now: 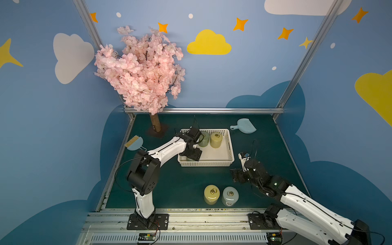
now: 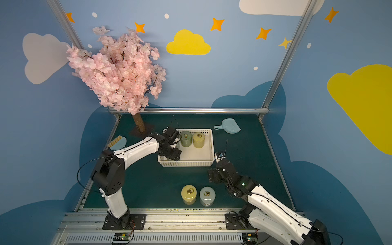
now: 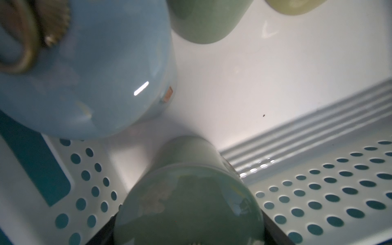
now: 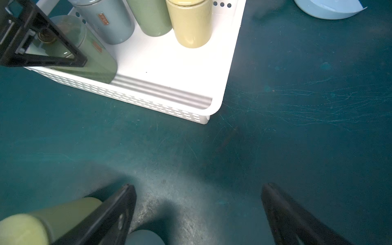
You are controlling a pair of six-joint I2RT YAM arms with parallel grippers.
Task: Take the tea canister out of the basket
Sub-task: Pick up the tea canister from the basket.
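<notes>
The white perforated basket (image 1: pixel 230 148) (image 2: pixel 212 146) sits mid-table. My left gripper (image 1: pixel 192 156) (image 2: pixel 172 156) reaches down into its near left corner and is shut on a green tea canister (image 3: pixel 186 201) (image 4: pixel 95 61), with a black finger on each side of the lid. In both top views that canister is mostly hidden under the gripper. A blue canister (image 3: pixel 95 74), a green one (image 1: pixel 203 139) and a yellow one (image 1: pixel 216 139) also stand in the basket. My right gripper (image 1: pixel 238 176) (image 4: pixel 196 186) hangs open over the bare mat, right of the basket.
A yellow canister (image 1: pixel 211 194) and a pale blue canister (image 1: pixel 229 196) stand on the mat near the front edge, close to my right gripper. A pink blossom tree (image 1: pixel 144 70) rises at the back left. A blue dustpan (image 1: pixel 244 126) and a brush (image 1: pixel 134 143) lie on the mat.
</notes>
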